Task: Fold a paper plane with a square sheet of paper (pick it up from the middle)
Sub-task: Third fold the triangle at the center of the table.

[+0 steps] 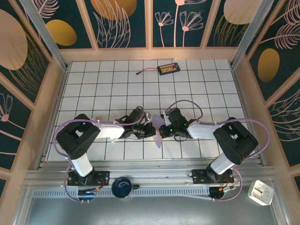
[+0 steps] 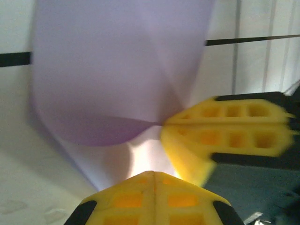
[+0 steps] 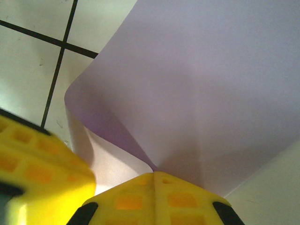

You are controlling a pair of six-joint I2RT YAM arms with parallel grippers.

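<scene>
Both arms meet over the tiled table (image 1: 117,84). The left gripper (image 1: 150,126) and right gripper (image 1: 162,127) face each other tip to tip, the right one clenched on the square sheet of paper (image 1: 158,138), the left one shut beside it. The sheet sits between and just below them. From above, their heads cover most of it, leaving a pale lavender sliver. In the left wrist view the sheet rises ahead of the closed fingers (image 2: 136,197) and curls over low down. Its top is cut off, and the opposing fingers are blurred. In the right wrist view it fans out from the pinch, one corner curled. Whether any crease is set cannot be told.
</scene>
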